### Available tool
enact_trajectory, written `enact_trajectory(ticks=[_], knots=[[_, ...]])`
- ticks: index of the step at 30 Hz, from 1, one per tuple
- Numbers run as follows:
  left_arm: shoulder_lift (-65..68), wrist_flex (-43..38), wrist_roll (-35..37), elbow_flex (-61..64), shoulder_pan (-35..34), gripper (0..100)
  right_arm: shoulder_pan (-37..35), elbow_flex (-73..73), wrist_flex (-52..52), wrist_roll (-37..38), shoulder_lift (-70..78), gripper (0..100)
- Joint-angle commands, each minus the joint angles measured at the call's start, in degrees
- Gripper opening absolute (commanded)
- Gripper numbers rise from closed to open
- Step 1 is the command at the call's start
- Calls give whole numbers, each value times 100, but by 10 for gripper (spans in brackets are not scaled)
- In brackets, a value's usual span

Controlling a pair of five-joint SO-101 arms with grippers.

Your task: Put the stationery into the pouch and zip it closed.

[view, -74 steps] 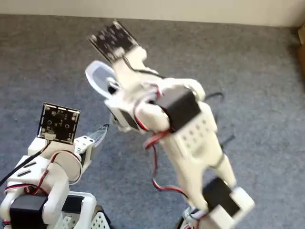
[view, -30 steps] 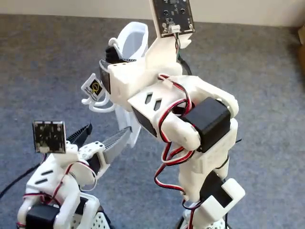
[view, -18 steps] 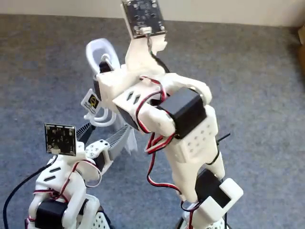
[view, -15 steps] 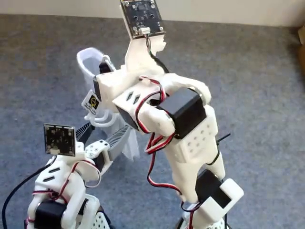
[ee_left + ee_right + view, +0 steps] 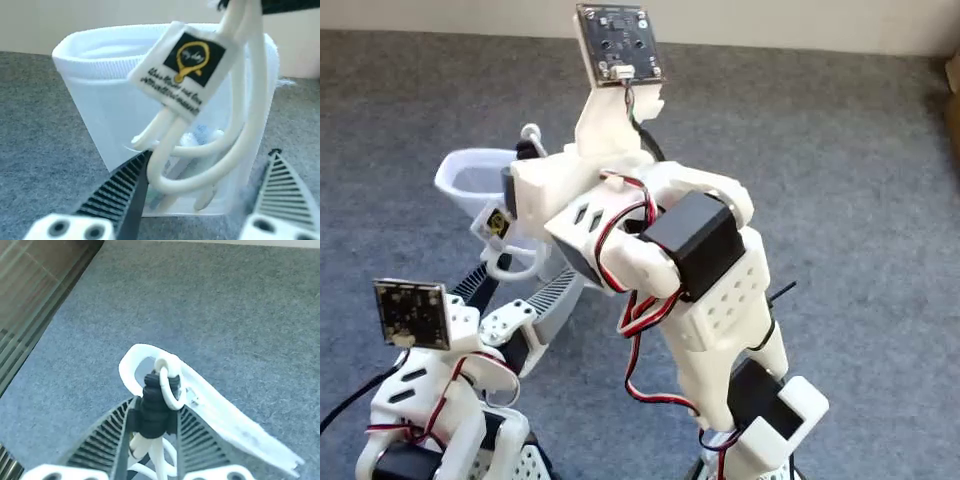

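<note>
A translucent white pouch (image 5: 470, 180) hangs upright above the grey carpet with its mouth open. My right gripper (image 5: 525, 158) holds it at the rim. In the right wrist view this gripper (image 5: 156, 407) is shut on the black zipper pull (image 5: 155, 412), which carries a white ring (image 5: 167, 380), and the pouch (image 5: 220, 415) trails below. A white cord loop with a tag (image 5: 182, 62) dangles in front of the pouch (image 5: 100, 100). Stationery (image 5: 200, 135) shows dimly at the bottom inside. My left gripper (image 5: 210, 155) is open just short of the pouch's lower part, its ribbed fingers (image 5: 115, 195) to either side of the cord loop.
Grey carpet (image 5: 860, 150) covers the whole floor around both arms. A dark wooden piece of furniture (image 5: 35, 285) stands at the edge in the right wrist view. The right arm's body (image 5: 700, 260) rises over the middle of the high view.
The right arm has swung the pouch higher and to the left, its mouth now facing up. The left arm has shifted slightly right, its gripper still open under the pouch.
</note>
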Motion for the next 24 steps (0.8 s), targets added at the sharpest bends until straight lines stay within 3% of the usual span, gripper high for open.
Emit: enact_trajectory(ticks=[1,6,12,15,18,24], knots=[[-57,26,475,-400,-101,328,-295,-22,48,-88,-66,5],[-57,70,615,-391,-286,328,-382,-66,48,-53,-101,5],[-66,70,404,-382,-1499,327,4,-57,48,-26,-189,5],[-57,70,-123,-330,-1807,324,189,4,75,774,-374,5],[-48,-167,-132,-48,-1815,323,189,418,75,1530,-629,5],[-57,-730,-123,295,-1859,323,-154,1604,66,1618,-1200,5]])
